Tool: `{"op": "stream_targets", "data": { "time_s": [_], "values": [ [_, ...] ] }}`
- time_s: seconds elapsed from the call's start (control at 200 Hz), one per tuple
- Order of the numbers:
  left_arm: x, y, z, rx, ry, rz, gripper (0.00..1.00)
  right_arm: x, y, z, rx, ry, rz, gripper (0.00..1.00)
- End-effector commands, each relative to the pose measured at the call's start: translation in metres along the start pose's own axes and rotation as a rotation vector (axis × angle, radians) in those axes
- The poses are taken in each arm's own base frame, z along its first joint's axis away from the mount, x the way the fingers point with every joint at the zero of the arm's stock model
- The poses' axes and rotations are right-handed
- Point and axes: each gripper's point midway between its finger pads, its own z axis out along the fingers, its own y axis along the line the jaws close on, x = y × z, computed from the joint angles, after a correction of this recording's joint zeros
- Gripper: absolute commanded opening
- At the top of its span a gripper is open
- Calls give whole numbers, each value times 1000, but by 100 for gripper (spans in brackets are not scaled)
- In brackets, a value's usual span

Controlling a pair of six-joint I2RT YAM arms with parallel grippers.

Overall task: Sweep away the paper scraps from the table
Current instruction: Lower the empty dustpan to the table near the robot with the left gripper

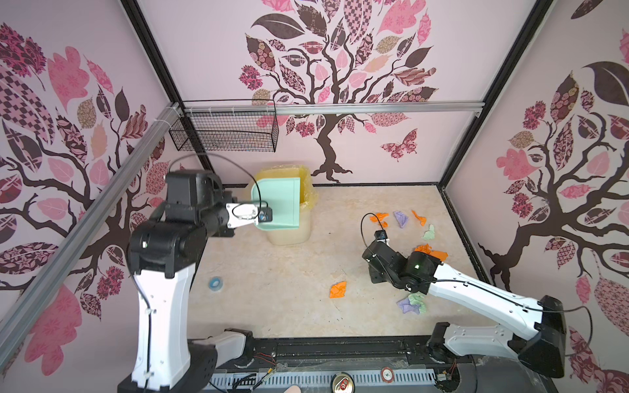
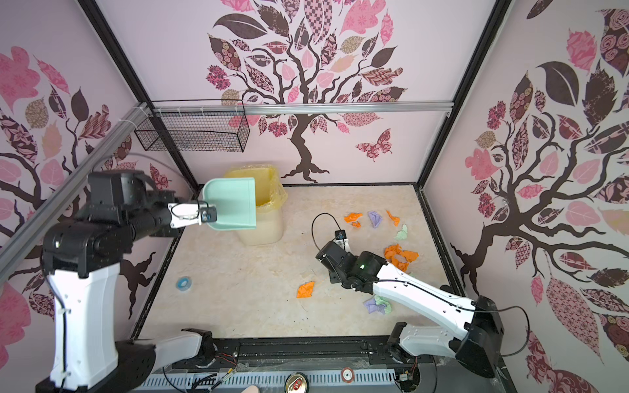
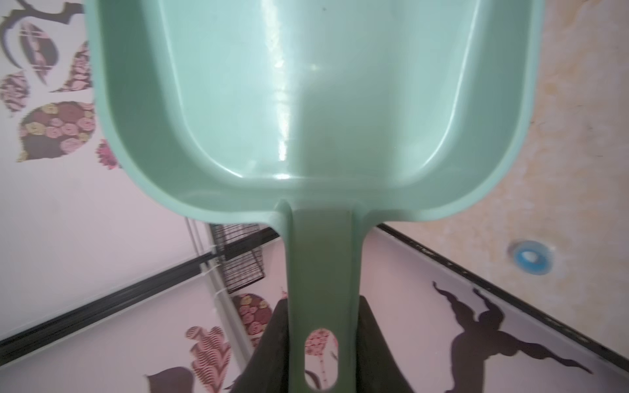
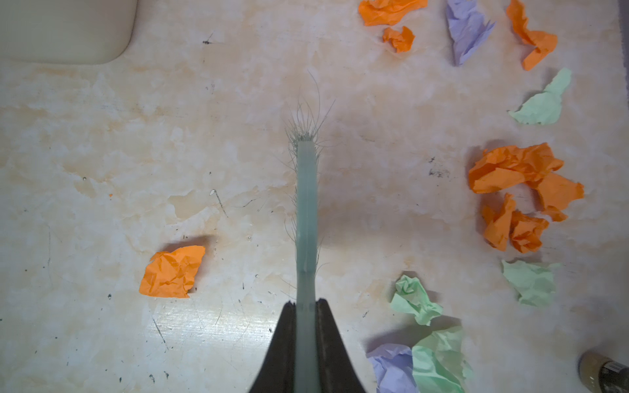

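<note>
In both top views the left gripper (image 1: 259,216) is clamped on the handle of a teal plastic dustpan (image 1: 282,200), which hangs over the mouth of a cream bin lined with a yellow bag (image 1: 292,234) at the far left of the beige marbled table (image 1: 272,306). The crumpled orange, lilac and pale green paper scraps (image 1: 401,219) all lie on the right half of the table, well apart from the dustpan. The right gripper (image 2: 341,238) sits low among them: one row is beyond it, an orange heap (image 2: 400,255) is just to its right, a lilac and green wad (image 2: 377,304) lies beside its forearm, and a lone orange scrap (image 2: 305,290) lies to its left. A blue tape roll (image 2: 183,282) lies near the left edge of the table.

In the left wrist view the dark fingers (image 3: 272,340) pinch the dustpan's handle (image 3: 323,272).

In the right wrist view the right gripper (image 4: 306,340) is closed tight on the thin spine of a teal bristle brush (image 4: 306,204). The lone orange scrap (image 4: 172,272) lies on one side of the brush. All the others (image 4: 524,177) lie on the opposite side, and none touches the bristles.
</note>
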Motion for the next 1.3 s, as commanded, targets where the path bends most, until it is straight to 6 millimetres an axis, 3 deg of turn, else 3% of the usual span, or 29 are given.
{"op": "stream_targets", "data": {
  "time_s": [0.0, 0.08, 0.2, 0.38, 0.52, 0.66, 1.035, 1.236, 1.296],
  "values": [
    [-16, -75, 38, 219, -82, -93, 0, -27, -14, -28, 13, -79, 21, 0],
    [-21, -118, 53, 306, -105, -139, 0, -32, -12, -33, 7, -87, 24, 0],
    [-18, -164, 81, 360, -81, -166, 0, -33, -2, -30, -24, -65, 24, 0],
    [-10, -209, 112, 464, -94, -244, 0, -30, 9, -23, -60, -41, 36, 0],
    [8, -246, 141, 570, -45, -275, 0, -32, 14, -21, -75, -42, 41, 0],
    [13, -277, 159, 646, -36, -287, 0, -35, 19, -18, -70, -37, 28, 0],
    [12, -319, 194, 720, -43, -301, 0, -39, 28, -11, -78, -28, 16, 0],
    [4, -319, 200, 758, -84, -344, 0, -35, 27, -9, -75, -18, 16, 0],
    [2, -318, 201, 757, -96, -350, 4, -34, 26, -9, -74, -18, 17, 0]
  ]
}}
